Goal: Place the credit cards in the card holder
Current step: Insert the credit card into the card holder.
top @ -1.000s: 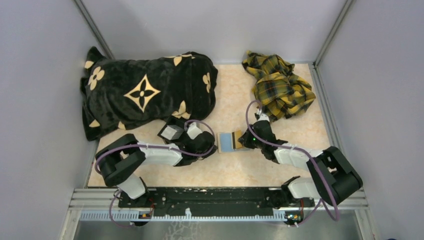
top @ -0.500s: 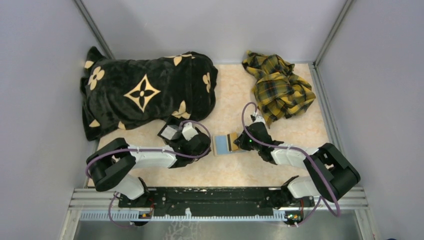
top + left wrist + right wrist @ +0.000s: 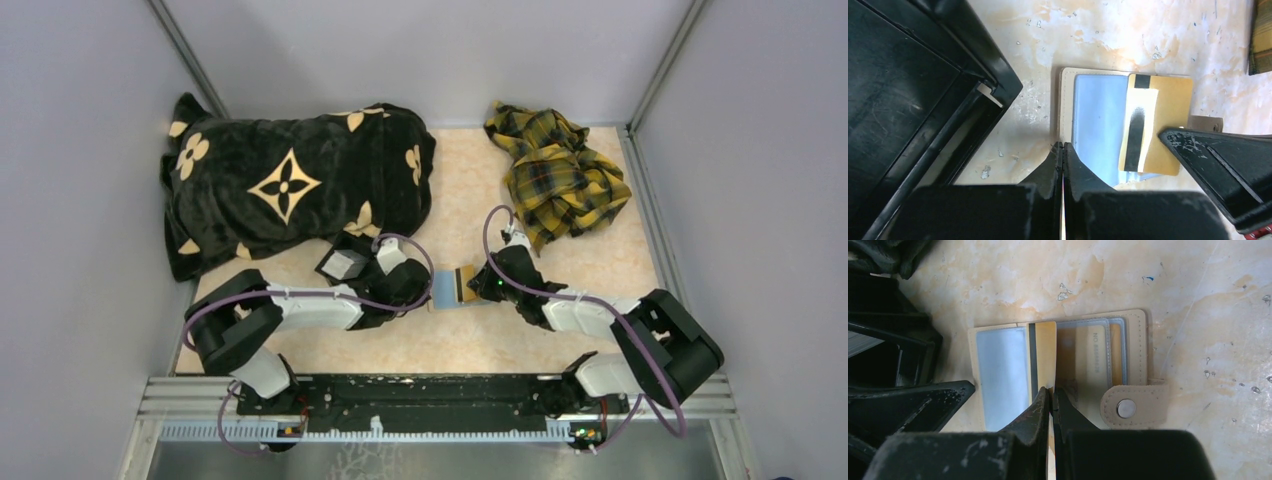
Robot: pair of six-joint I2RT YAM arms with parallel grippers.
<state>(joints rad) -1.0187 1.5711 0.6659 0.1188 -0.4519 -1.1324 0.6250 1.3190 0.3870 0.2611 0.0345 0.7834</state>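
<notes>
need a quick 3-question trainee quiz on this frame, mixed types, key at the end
1. True or false: the card holder lies open on the table.
2. The left pincer and right pincer are both: A) wide open B) shut C) out of view.
3. Fill in: the gold card held in the right pincer has a ____ stripe.
Key: 1 true; 2 B; 3 black.

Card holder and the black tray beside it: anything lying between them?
No. In the left wrist view the strip between the black tray and the card holder is bare tabletop; the shut left hand sits at the holder's edge.
</notes>
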